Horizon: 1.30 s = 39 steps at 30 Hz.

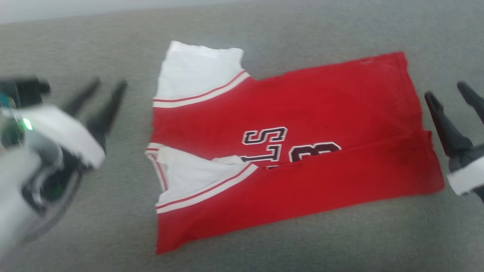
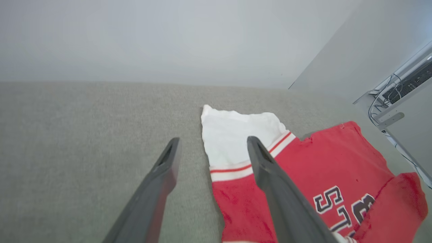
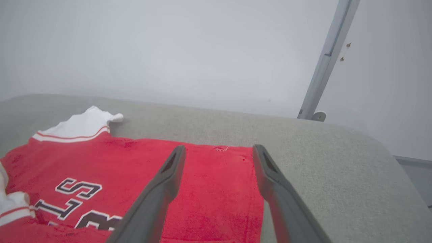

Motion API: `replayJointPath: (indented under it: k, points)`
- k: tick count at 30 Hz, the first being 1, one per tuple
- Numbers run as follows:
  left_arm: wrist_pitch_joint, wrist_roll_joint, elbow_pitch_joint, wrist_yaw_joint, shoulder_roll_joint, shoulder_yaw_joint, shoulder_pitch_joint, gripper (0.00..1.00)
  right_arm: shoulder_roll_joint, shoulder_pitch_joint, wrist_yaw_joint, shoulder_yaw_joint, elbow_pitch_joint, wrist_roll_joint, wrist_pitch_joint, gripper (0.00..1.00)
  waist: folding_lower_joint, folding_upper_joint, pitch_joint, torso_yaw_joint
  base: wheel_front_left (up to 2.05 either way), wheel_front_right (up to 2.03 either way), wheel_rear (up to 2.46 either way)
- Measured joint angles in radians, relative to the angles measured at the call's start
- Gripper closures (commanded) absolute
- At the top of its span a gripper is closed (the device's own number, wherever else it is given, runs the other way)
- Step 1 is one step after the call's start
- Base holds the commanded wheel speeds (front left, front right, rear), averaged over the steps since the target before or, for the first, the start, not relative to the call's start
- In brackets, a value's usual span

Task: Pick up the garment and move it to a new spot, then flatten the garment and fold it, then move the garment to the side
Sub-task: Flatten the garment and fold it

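The garment (image 1: 302, 113), a red shirt with white sleeves and dark lettering, lies spread on the grey cushion with its near long edge folded over the chest. My left gripper (image 1: 109, 84) hovers open to the left of the sleeves, apart from the cloth. At the hem end on the right, my right gripper (image 1: 446, 90) stands open, just off the cloth. In the left wrist view my left gripper (image 2: 212, 143) points over the far white sleeve (image 2: 236, 135). In the right wrist view my right gripper (image 3: 219, 150) is above the garment's (image 3: 135, 168) hem corner.
The grey cushioned surface (image 1: 94, 226) stretches all around the shirt. A pale wall rises behind it. A desk frame with cables (image 2: 398, 94) stands off to one side, and a grey metal leg (image 3: 324, 67) stands beyond the cushion's rounded edge.
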Motion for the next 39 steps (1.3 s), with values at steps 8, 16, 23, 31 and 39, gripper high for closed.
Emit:
replayJointPath:
  k: [8, 16, 23, 31, 39]
  points:
    - [0.137, 0.121, 0.283, -0.043, -0.067, -0.030, -0.279, 0.00, 0.115, -0.051, 0.000, -0.001, 0.027, -0.052, -0.144, 0.00, 0.0000, 0.0000, 0.054, -0.092, 0.00, 0.00, 0.00]
    - [0.602, 0.095, 0.519, -0.120, -0.137, -0.125, -0.478, 0.00, 0.149, -0.049, 0.000, 0.001, 0.055, -0.050, -0.164, 0.00, 0.0000, 0.0000, 0.112, -0.187, 0.00, 0.00, 0.00]
    - [0.798, 0.078, 0.616, -0.138, -0.151, -0.152, -0.561, 0.00, 0.152, -0.063, 0.000, 0.037, 0.069, -0.044, -0.158, 0.00, 0.0000, 0.0000, 0.149, -0.237, 0.00, 0.00, 0.00]
    - [0.944, 0.069, 0.683, -0.156, -0.181, -0.176, -0.634, 0.58, 0.130, -0.091, 0.000, 0.054, 0.071, -0.033, -0.132, 0.00, 0.0000, 0.0000, 0.197, -0.269, 0.00, 0.00, 0.00]
    - [0.954, 0.040, 0.682, -0.182, -0.225, -0.169, -0.644, 1.00, 0.058, -0.239, 0.000, 0.133, 0.106, 0.018, 0.071, 0.00, 0.0000, 0.0000, 0.211, -0.237, 0.00, 0.00, 0.00]
